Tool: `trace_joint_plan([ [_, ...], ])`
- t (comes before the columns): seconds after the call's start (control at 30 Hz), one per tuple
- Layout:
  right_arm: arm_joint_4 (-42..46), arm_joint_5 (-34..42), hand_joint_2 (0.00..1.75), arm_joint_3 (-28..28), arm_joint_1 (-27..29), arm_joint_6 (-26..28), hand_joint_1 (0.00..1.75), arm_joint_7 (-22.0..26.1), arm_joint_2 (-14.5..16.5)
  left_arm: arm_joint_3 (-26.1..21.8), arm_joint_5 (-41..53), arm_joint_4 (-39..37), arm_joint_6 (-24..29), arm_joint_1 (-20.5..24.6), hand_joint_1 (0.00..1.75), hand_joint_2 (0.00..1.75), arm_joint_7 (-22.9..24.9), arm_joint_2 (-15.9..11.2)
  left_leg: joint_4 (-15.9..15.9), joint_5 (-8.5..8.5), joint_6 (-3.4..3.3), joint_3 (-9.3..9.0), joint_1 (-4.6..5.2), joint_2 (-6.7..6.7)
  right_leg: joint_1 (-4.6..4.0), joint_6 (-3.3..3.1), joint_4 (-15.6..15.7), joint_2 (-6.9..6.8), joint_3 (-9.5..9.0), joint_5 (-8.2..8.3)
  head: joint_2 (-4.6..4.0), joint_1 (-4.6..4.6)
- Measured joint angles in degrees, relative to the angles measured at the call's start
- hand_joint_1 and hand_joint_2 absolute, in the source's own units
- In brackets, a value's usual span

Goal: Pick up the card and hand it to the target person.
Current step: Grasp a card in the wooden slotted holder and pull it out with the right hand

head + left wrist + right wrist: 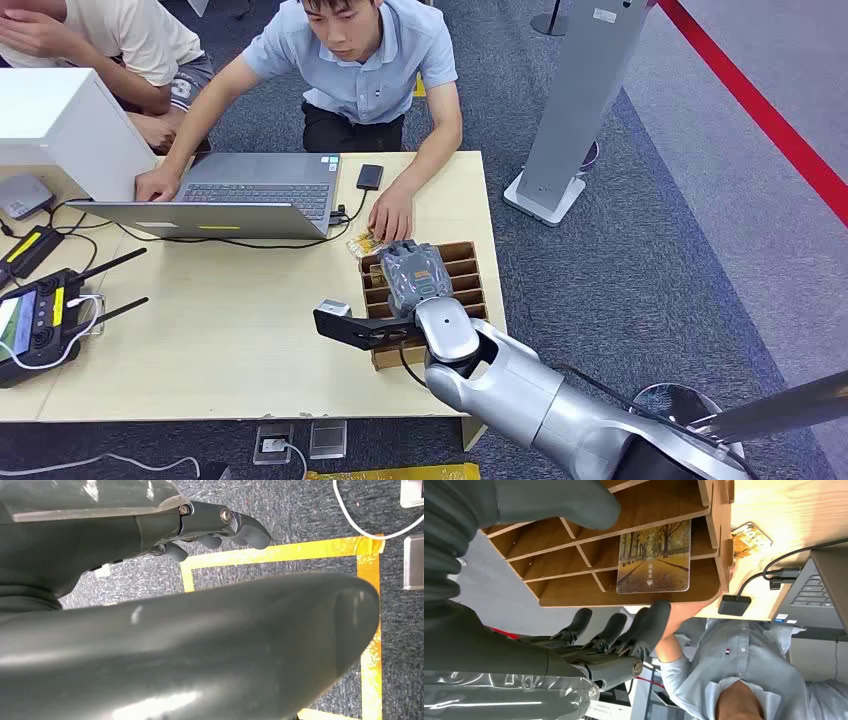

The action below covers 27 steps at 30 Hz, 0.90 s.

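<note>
The card (654,557), printed with an autumn tree avenue, stands in a slot of the brown wooden rack (574,587). My right hand (415,277) hovers over that rack (468,290) at the table's right end. Its thumb (549,500) and fingers (624,630) are spread on either side of the rack and hold nothing. A second small card (365,243) lies flat on the table just behind the rack. The person in the light blue shirt (365,70) sits across the table, one hand (392,213) resting close to the rack. My left hand (220,527) hangs over the floor, holding nothing.
An open laptop (240,190) and a small black cabled box lie on the wooden table (230,330). A black controller (40,320) and a white box (60,125) sit at the left. A grey stand (565,120) rises right of the table. Yellow tape (280,552) marks the floor.
</note>
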<state>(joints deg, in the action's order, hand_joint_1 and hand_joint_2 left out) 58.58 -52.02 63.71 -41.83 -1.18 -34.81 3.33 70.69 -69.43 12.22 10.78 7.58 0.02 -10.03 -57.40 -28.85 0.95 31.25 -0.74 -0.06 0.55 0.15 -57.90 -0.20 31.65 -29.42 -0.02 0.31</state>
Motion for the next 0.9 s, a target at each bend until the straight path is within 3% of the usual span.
trace_joint_plan([
  [0.27,-0.48,-0.02,1.75,0.03,-0.18,0.24,0.91,0.25,0.24,0.00,-0.11,0.00,0.00,0.00,0.00,0.00,0.00,0.00,0.00,0.00,0.00,-0.02,0.00,0.00,0.00,0.00,0.00,0.00,-0.02,0.00,0.00,0.02],
  [0.7,-0.95,0.04,1.75,0.06,-0.11,0.48,0.86,0.43,0.27,0.00,-0.14,0.00,0.00,0.00,0.00,0.00,-0.14,0.00,0.00,0.00,0.00,-0.01,0.00,0.00,0.00,0.00,0.00,0.00,-0.02,0.00,0.00,0.00],
  [0.9,-1.29,0.49,1.75,0.11,-0.10,0.49,1.03,0.67,0.32,0.00,-0.14,0.00,0.00,0.00,0.00,0.00,-0.17,-0.01,0.00,0.00,0.00,-0.01,0.00,0.00,0.00,0.00,0.00,0.00,-0.02,0.00,0.00,0.01],
])
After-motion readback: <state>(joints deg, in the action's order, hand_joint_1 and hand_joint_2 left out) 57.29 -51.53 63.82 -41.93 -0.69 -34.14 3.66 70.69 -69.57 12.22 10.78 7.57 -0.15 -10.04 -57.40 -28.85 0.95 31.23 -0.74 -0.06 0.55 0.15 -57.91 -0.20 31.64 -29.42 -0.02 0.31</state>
